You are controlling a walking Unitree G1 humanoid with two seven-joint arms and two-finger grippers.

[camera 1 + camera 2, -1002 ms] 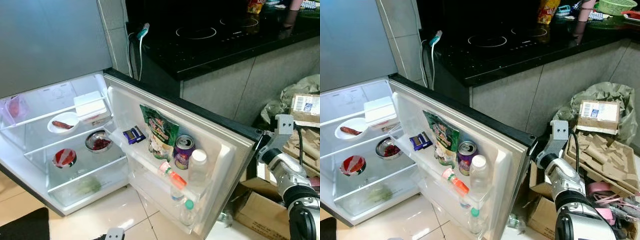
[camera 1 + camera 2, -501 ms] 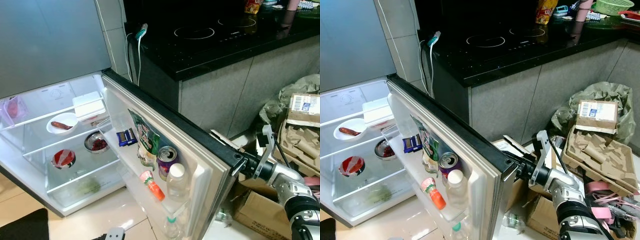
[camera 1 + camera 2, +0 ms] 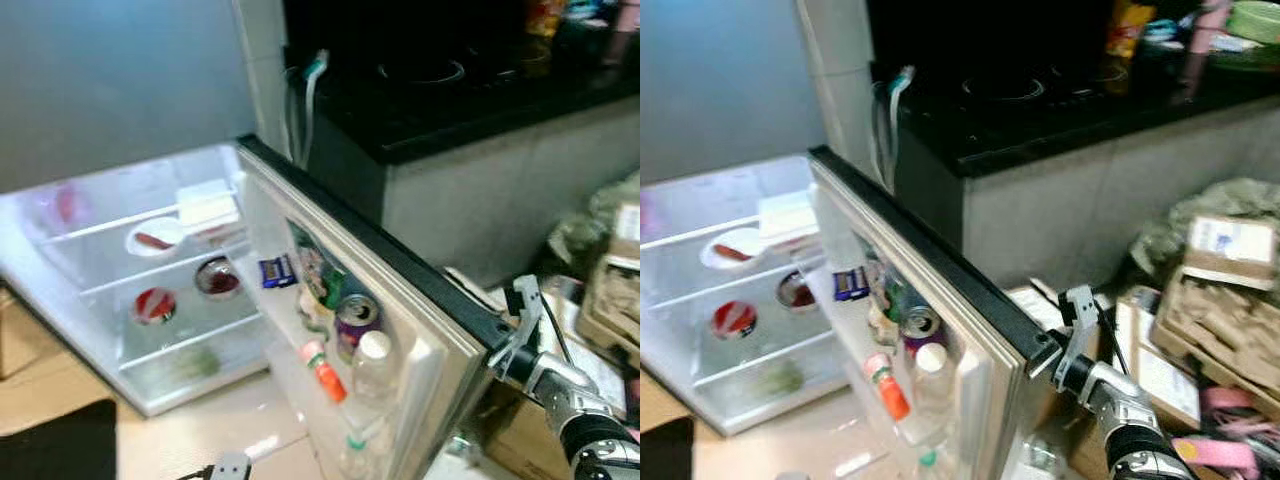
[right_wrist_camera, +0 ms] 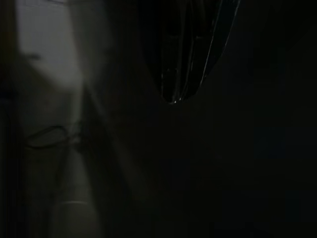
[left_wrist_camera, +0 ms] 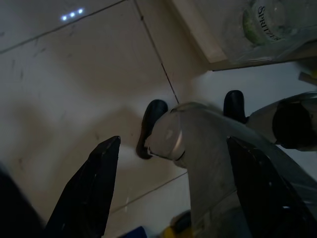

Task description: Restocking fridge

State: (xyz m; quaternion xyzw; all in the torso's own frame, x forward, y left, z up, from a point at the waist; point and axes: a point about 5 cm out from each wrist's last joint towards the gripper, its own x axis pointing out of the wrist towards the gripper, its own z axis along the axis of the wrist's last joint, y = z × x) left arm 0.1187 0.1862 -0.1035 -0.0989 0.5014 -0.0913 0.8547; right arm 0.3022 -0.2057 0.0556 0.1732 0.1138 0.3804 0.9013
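Note:
The fridge stands open, and its door is swung partway out. The door shelf holds a green snack bag, a purple can, a white-capped bottle, an orange-capped bottle and a blue packet. My right gripper is against the door's outer corner edge; the right wrist view is almost black. In the left wrist view, my left gripper hangs open over the tiled floor, near my own leg.
On the fridge shelves are a white box, a plate with a sausage, a metal bowl and a red-topped bowl. A black hob counter is behind the door. Cardboard boxes are piled at the right. A dark mat lies on the floor.
The door has swung from wide open toward the fridge. My right gripper went from the right of the door to its outer edge. The camera has shifted and the picture is blurred.

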